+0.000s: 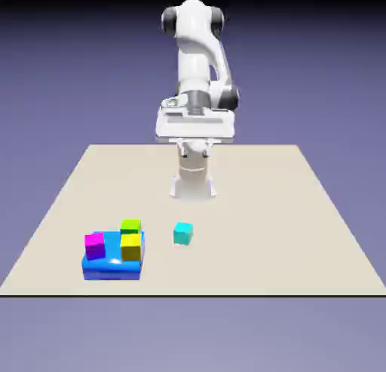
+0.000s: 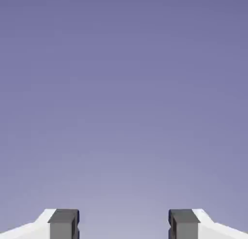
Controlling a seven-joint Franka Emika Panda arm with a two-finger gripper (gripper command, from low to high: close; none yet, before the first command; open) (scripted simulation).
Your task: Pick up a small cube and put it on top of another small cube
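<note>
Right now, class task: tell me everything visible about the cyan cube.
The cyan cube is small, plain and matte, about the size of the other small cubes. It sits flat on the table, alone, turned slightly, to the exterior view's right of the blue block, touching nothing else. The hand view does not show it.

Your arm is folded up high at the back, hand held level.

Your white arm (image 1: pixel 197 69) rises from its base and doubles back on itself, carrying the hand well above the table. Your gripper (image 2: pixel 123 226) stands with its grey fingertips (image 2: pixel 63 224) wide apart, only backdrop showing between them.
</note>
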